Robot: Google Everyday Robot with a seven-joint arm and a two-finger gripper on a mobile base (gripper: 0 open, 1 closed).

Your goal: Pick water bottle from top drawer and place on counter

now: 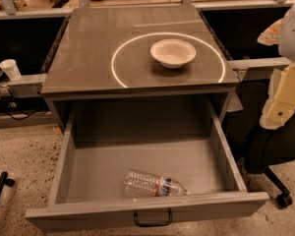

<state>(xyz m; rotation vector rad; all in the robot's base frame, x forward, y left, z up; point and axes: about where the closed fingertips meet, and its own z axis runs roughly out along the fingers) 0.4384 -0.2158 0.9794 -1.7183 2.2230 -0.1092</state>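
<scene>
One water bottle (155, 185) lies on its side at lower centre inside the open top drawer (113, 156), so you are at the reach: bring your end effector (283, 95), at the right edge, fully open, down onto it.

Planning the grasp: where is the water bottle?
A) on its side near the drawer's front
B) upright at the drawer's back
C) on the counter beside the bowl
A: the water bottle lies on its side by the front of the top drawer, cap rightward; the gripper sits apart at the right edge.
</scene>
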